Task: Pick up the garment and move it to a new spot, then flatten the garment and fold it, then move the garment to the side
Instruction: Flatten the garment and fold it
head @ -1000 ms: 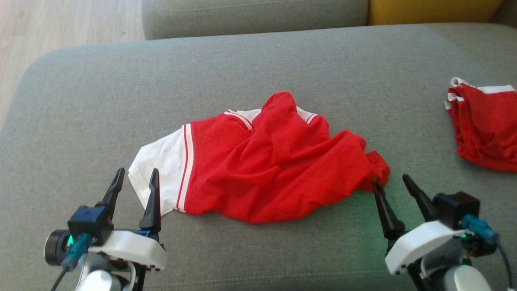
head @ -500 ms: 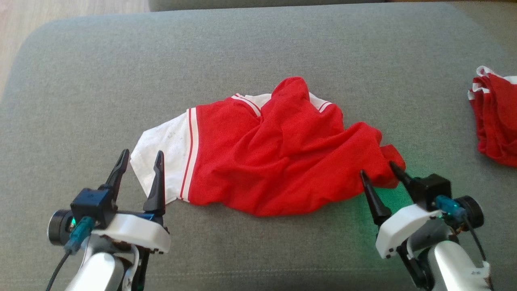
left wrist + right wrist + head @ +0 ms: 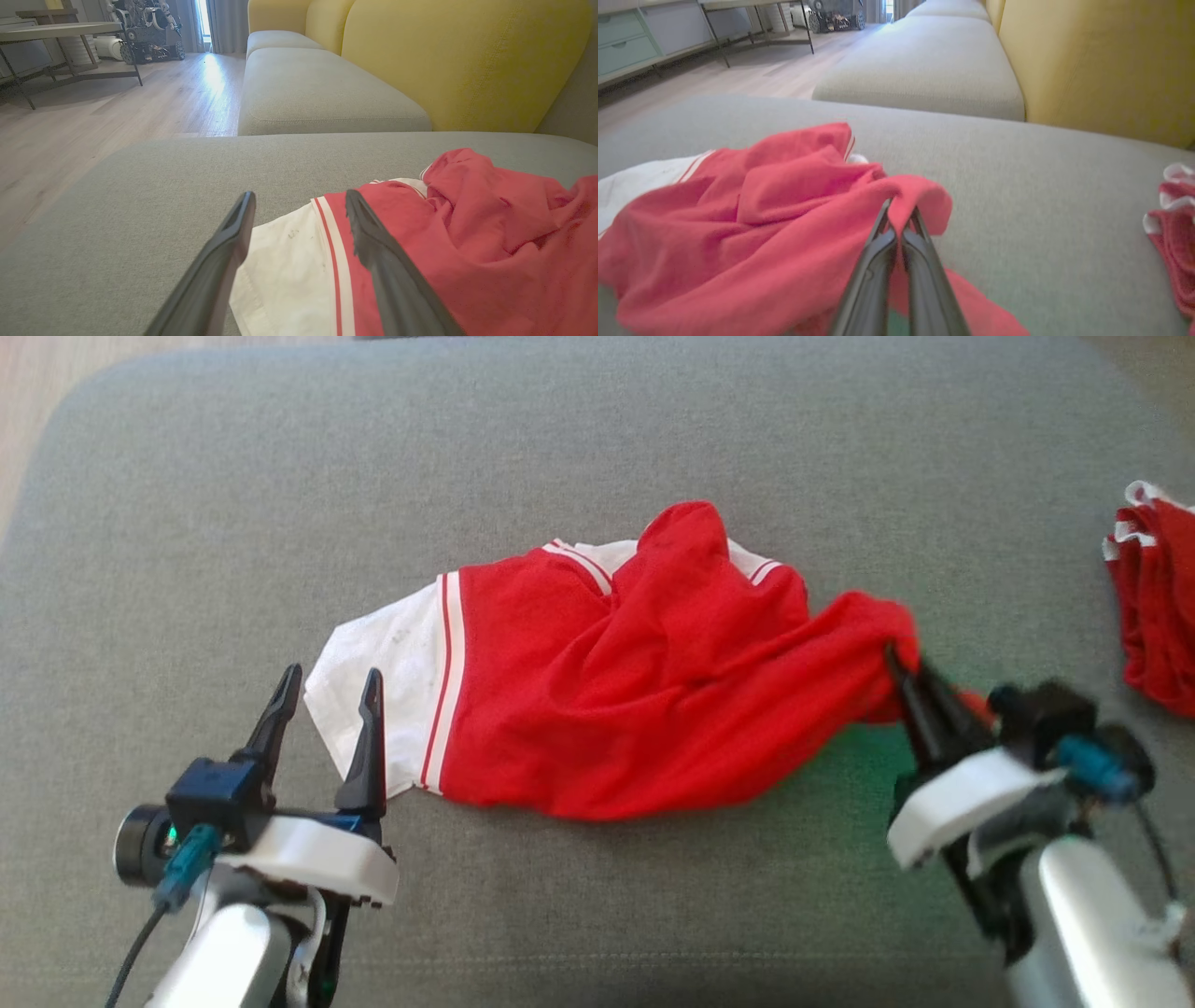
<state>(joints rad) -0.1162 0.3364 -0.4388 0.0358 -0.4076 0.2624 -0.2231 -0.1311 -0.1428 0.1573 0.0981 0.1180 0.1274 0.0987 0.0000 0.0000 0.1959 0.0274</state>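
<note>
The garment [image 3: 635,691] is a crumpled red shirt with white sleeves and white stripes, lying mid-cushion. My right gripper [image 3: 901,663] is shut on its red right-hand edge; the right wrist view shows that gripper [image 3: 900,212] pinching a red fold of the garment [image 3: 752,219]. My left gripper [image 3: 327,686] stands open at the white sleeve's left end, one finger over the fabric. In the left wrist view the left gripper [image 3: 299,200] straddles the white sleeve of the garment [image 3: 448,242].
A second red and white garment [image 3: 1153,607] lies at the cushion's right edge, also seen as the second garment [image 3: 1174,219]. The grey sofa cushion [image 3: 560,429] ends at wooden floor [image 3: 28,373] on the left. A yellow backrest [image 3: 458,60] rises behind.
My right gripper moved in onto the garment's right edge and shut on it. The head camera tilted down. My left gripper stayed open by the sleeve.
</note>
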